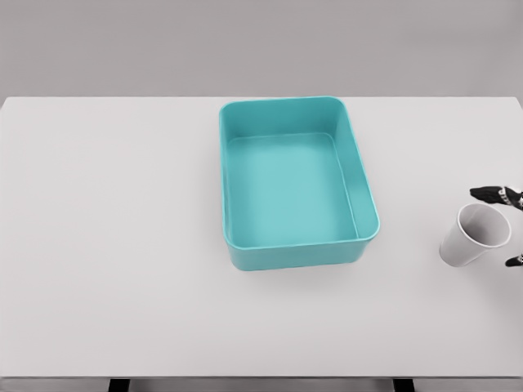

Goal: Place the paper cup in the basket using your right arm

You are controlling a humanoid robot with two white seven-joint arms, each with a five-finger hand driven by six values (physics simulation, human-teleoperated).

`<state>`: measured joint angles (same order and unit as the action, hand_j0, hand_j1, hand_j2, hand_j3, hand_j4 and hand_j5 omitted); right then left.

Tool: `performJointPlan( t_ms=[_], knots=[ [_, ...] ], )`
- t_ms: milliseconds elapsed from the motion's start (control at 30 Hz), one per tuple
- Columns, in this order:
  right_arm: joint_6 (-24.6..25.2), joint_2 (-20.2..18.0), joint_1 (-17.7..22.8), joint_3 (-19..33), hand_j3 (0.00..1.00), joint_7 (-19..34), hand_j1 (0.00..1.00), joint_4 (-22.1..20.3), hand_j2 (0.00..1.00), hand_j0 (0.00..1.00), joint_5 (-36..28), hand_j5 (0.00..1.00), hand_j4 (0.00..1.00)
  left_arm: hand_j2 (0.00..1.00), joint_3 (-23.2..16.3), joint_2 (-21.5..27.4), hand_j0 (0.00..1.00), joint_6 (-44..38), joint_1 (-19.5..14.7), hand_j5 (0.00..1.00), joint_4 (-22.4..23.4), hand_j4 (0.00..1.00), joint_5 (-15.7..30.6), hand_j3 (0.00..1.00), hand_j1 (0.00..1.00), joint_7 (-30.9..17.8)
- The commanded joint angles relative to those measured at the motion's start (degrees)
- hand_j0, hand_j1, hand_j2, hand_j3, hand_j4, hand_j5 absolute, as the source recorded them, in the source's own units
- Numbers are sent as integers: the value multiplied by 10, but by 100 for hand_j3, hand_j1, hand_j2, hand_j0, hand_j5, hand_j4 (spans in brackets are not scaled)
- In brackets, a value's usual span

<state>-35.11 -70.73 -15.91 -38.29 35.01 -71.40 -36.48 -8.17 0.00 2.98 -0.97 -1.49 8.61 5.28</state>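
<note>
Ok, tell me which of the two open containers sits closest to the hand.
The white paper cup, upright near the table's right edge beside the right hand's dark fingers. The teal basket sits mid-table, farther away.

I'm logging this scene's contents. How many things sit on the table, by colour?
Teal: 1, the basket
White: 1, the paper cup, upright, beside the right hand's dark fingers
Total: 2, on the white table

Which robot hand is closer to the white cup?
The right hand. Only its dark fingertips show at the picture's right edge, spread around the rim of the paper cup, not yet closed on it. The left hand is out of view.
</note>
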Motion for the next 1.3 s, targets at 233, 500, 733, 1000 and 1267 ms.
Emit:
performJointPlan(
  t_ms=[233,500,733,1000,1267],
  knots=[
    [1,1,0,-4,100,0,100,-14,100,100,-4,100,100,100,0,0,100,0,0,100,0,100,0,100,100,0],
    [1,10,-2,0,100,0,100,-14,100,100,-4,100,100,100,0,0,100,0,0,100,0,100,0,100,100,0],
    [1,8,-2,1,100,0,100,-30,100,100,-4,100,100,100,0,0,100,0,0,100,0,100,0,100,100,0],
    [1,8,-2,0,100,0,100,-37,100,100,-4,100,100,100,0,0,100,0,0,100,0,100,0,100,100,0],
    [1,8,-2,-2,99,0,99,-44,99,99,-4,99,99,100,0,0,100,0,0,100,0,100,0,100,100,0]
  ],
)
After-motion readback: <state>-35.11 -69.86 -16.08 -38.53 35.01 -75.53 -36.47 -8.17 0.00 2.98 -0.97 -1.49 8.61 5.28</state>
